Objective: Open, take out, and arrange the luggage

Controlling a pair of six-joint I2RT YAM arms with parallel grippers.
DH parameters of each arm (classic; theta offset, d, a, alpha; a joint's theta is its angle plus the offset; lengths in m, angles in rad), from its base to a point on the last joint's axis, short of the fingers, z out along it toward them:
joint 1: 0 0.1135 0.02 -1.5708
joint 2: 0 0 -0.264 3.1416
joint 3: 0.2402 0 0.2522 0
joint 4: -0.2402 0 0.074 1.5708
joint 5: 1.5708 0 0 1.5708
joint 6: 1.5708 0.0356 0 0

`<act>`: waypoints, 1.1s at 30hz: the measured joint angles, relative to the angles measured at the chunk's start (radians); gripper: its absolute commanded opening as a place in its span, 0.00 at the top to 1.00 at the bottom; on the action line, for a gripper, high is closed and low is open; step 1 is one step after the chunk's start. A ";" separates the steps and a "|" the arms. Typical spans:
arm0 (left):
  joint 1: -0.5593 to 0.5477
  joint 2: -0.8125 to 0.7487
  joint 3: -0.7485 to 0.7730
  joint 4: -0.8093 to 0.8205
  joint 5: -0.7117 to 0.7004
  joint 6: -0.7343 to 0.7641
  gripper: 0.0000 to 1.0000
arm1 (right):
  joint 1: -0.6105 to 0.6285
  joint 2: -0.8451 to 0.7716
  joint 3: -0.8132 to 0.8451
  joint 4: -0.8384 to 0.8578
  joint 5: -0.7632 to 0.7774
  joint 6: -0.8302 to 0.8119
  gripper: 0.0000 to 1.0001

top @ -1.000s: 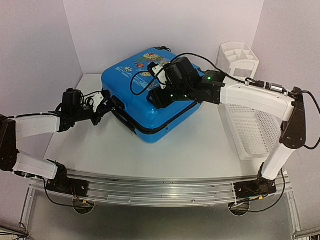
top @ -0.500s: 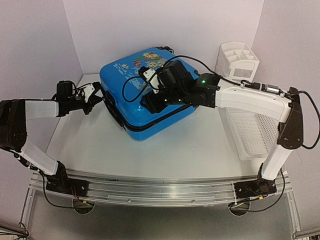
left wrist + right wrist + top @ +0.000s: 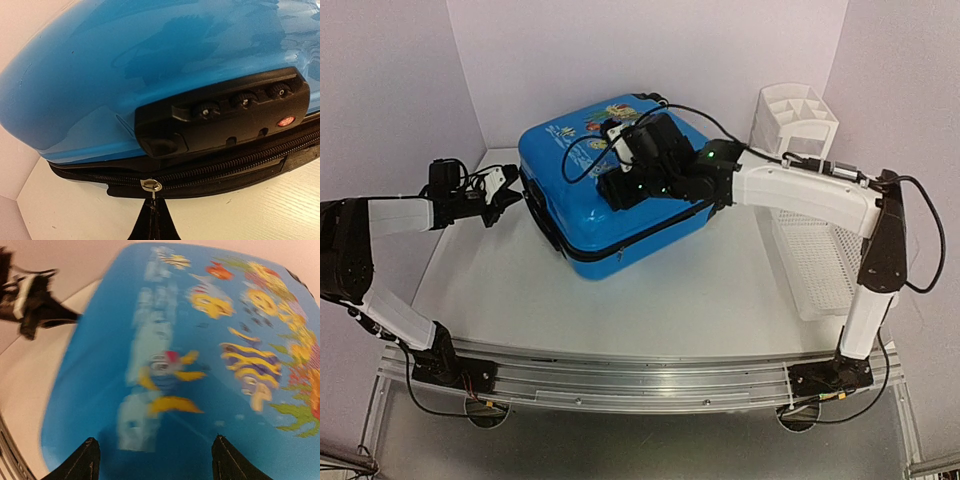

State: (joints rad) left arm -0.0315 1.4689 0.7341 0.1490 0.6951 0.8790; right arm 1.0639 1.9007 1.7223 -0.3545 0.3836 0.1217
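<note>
Left wrist | left fingers (image 3: 145, 227) pinch zipper pull (image 3: 151, 185) | luggage (image 3: 125, 65) closed

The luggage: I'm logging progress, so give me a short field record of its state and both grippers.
luggage: lies flat on the table, fish print up, shut
left gripper: closed on the zipper pull, below the combination lock
right gripper: open, above the fish print; view blurred, contact unclear
nearby: white basket and organizer at the right side
</note>
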 measured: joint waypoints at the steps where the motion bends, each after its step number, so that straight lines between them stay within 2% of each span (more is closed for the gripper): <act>1: 0.000 0.000 0.000 0.000 0.003 -0.002 1.00 | -0.039 0.000 0.018 -0.034 0.005 0.035 0.28; 4: 0.001 -0.004 0.000 -0.001 0.011 -0.009 1.00 | -0.204 0.000 0.098 -0.173 0.024 0.181 0.18; 8: 0.002 -0.014 0.000 -0.001 0.011 -0.013 1.00 | -0.465 0.003 0.254 -0.378 0.027 0.407 0.18; 11: -0.004 -0.020 0.000 0.000 0.011 -0.015 1.00 | -0.571 0.023 0.321 -0.474 0.031 0.524 0.18; 17: -0.016 -0.024 -0.002 0.000 0.011 -0.016 1.00 | -0.560 0.145 0.352 -0.607 0.042 0.660 0.20; 21: -0.016 -0.024 -0.002 0.001 0.011 -0.016 1.00 | -0.562 0.220 0.399 -0.625 0.074 0.720 0.21; 33: -0.016 -0.024 -0.010 0.008 0.010 -0.013 1.00 | -0.564 0.230 0.377 -0.633 0.112 0.848 0.23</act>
State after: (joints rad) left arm -0.0479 1.4445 0.7242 0.1573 0.7055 0.8657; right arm 0.5000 2.1304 2.0989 -0.9873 0.4955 0.9702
